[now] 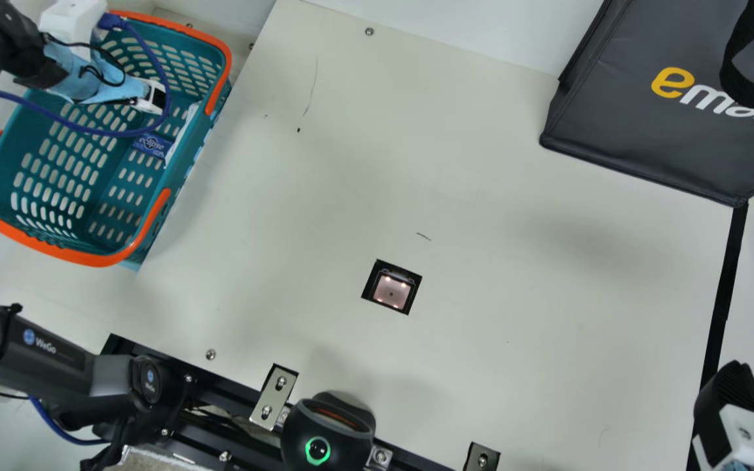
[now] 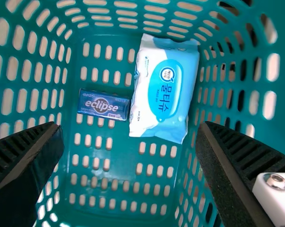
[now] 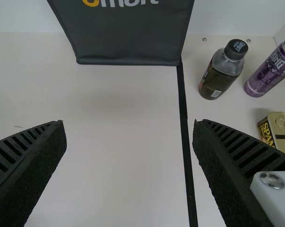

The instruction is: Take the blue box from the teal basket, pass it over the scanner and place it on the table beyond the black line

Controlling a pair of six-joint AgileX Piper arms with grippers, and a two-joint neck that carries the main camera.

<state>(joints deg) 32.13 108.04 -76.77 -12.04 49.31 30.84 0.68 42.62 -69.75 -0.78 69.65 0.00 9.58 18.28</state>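
A teal basket with an orange rim is at the left edge of the cream table. The blue box, a small mint box, lies inside it on the slotted floor, with one end right beside a white and light-blue pack of wipes. The pack is near the basket's right wall.

The left gripper is reaching down into the basket. Its two black ribbed fingers are spread apart, and the box and wipes show in the gap between them in the left wrist view. A blue cable loops across the basket's opening.

To the right of the basket, and a little nearer the robot, the square scanner window is set into the tabletop, glowing pinkish. Well to the right of the basket, a dark gray shopping bag meets the end of a black line that runs toward the robot's side.

The right gripper is far to the right of the basket, its fingers also held wide apart. Beyond the line, farthest from the basket, are a dark bottle, a purple can and a yellow tin.
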